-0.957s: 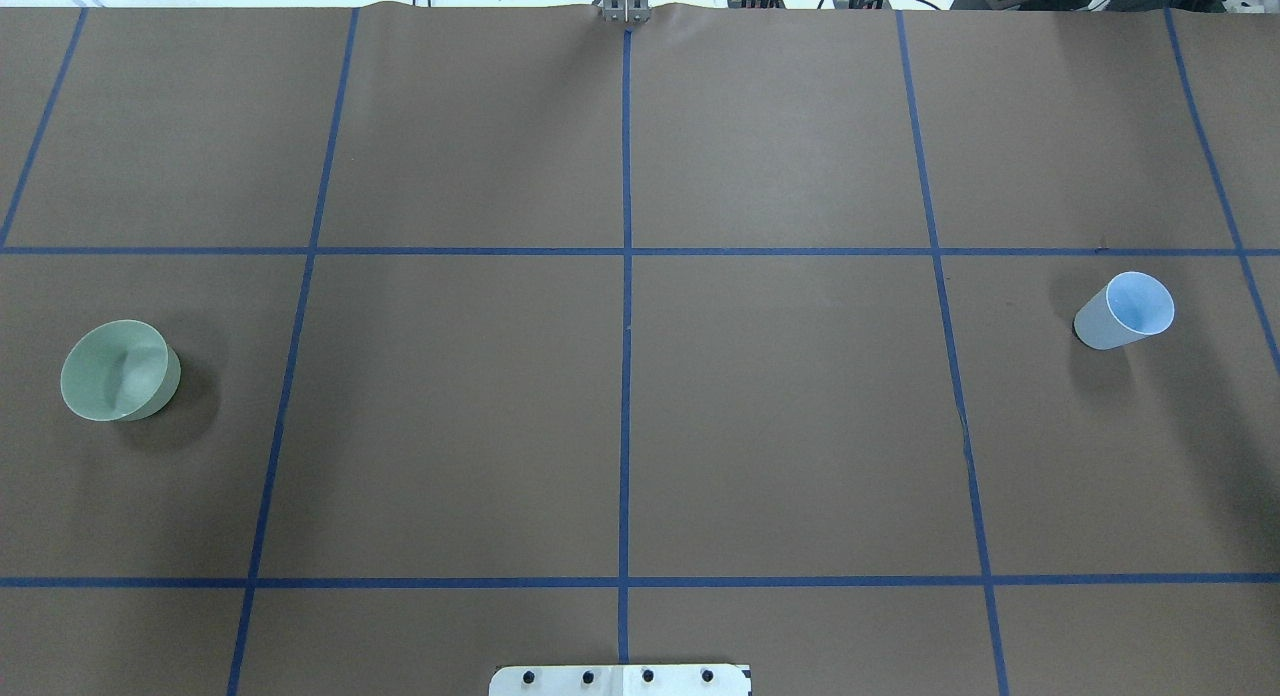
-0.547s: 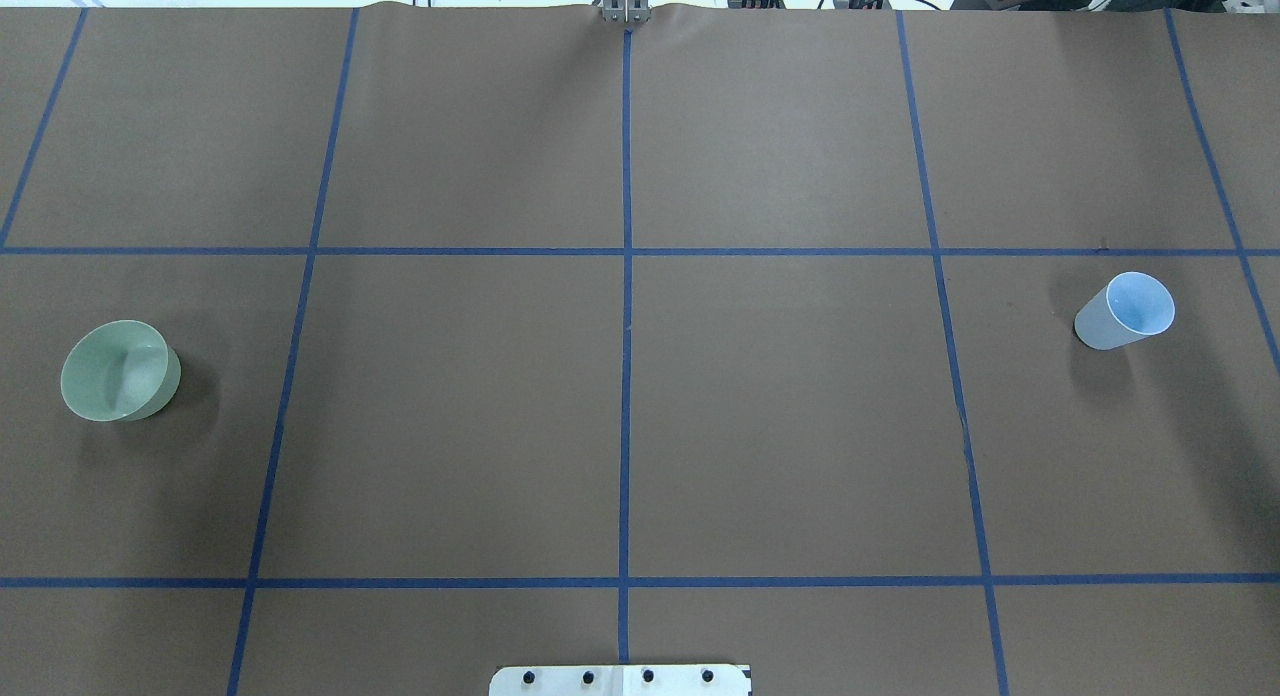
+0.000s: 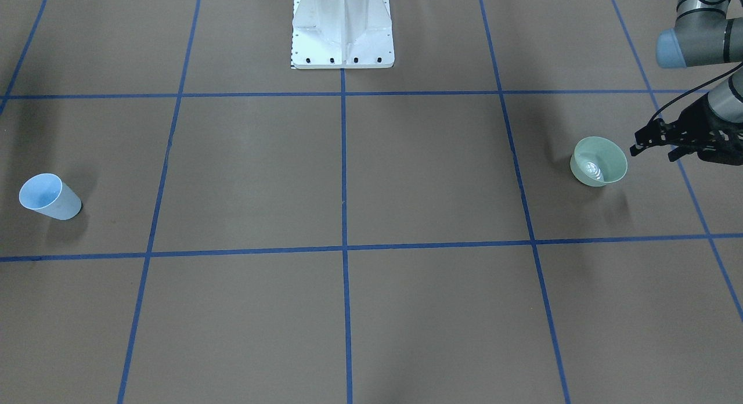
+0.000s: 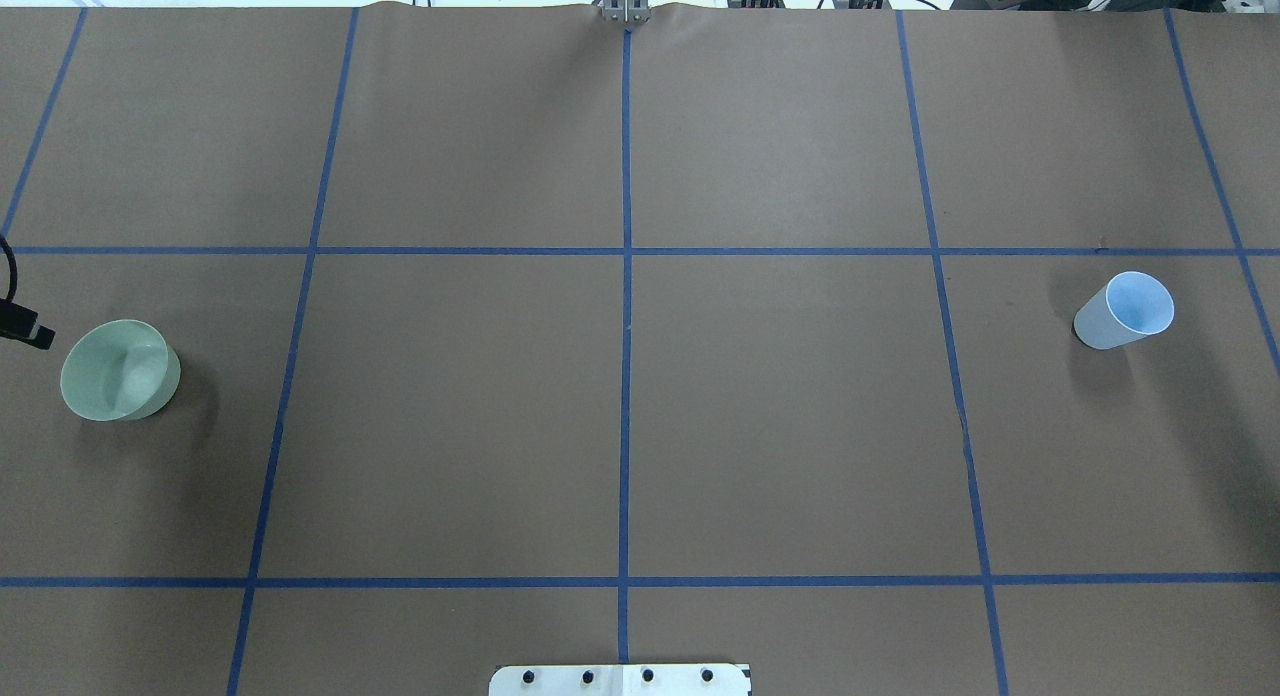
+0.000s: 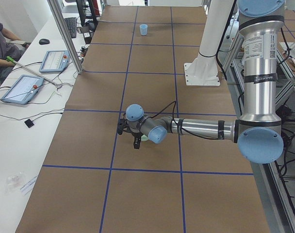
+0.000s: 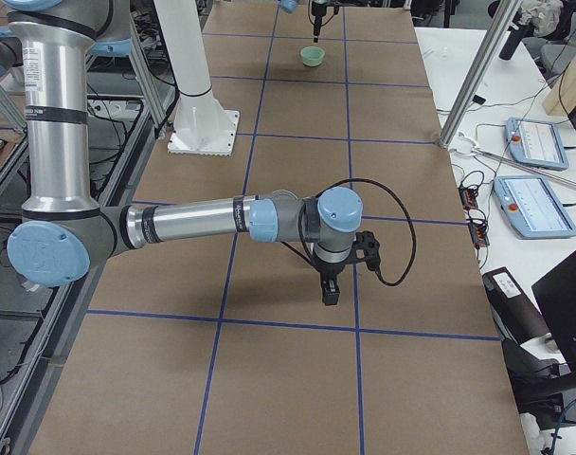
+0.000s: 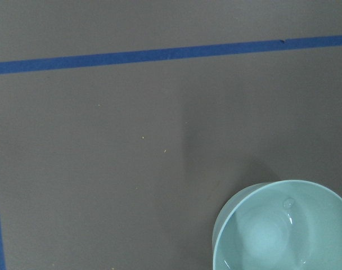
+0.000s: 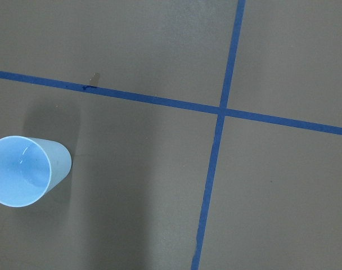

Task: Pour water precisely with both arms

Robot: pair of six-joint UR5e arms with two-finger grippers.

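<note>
Exterior front-facing: left gripper (image 3: 655,151), jaws apart, hovered at bowl's (image 3: 614,159) 3 o'clock; clumsy grasp could slosh water (image 3: 591,168). Right gripper's (image 6: 328,292) gap: wide open.

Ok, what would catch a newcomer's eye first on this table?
The pale green bowl at the robot's left end, water glinting inside, with the open left gripper beside it, not touching. Then the light-blue cup standing alone at the far right end of the brown, blue-taped table.

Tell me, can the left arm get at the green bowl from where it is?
Probably yes. Its tool hangs open just beside the bowl, not touching, with only bare table between them.
</note>
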